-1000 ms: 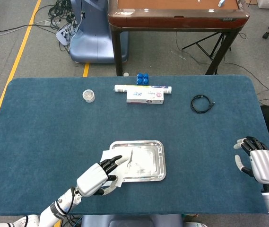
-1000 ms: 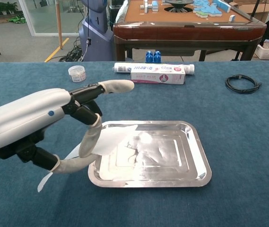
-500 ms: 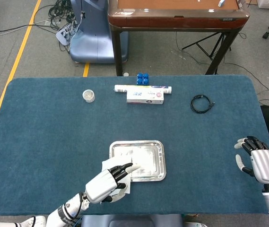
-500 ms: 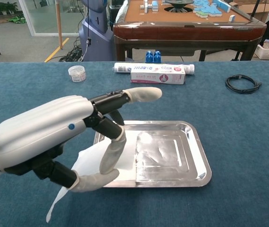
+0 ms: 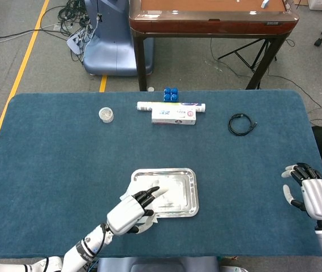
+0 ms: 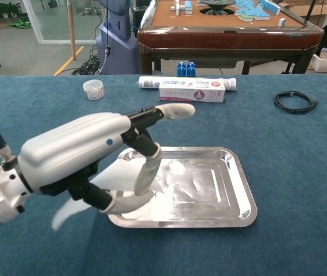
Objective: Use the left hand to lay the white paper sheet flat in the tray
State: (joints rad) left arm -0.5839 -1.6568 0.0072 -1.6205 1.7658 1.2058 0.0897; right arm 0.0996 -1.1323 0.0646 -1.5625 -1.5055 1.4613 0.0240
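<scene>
Handling: we judge the paper (image 6: 123,172) light, limp, quick to crease; best held at an edge, as now.
Look: we see it white, thin, curling below our left hand (image 6: 88,161).
Where: pinched in the fingers, partly over the near-left corner of the tray (image 6: 241,178), one end trailing over the bench (image 6: 301,161).
Right hand (image 5: 313,195): empty, fingers apart.

Head view overhead; chest view low, near tray (image 6: 239,190).

Tray (image 6: 239,190): polished metal, mirror-glossy. Sheet (image 6: 117,174): thin white paper, matt. Table (image 6: 301,161): covered in blue napped cloth.
</scene>
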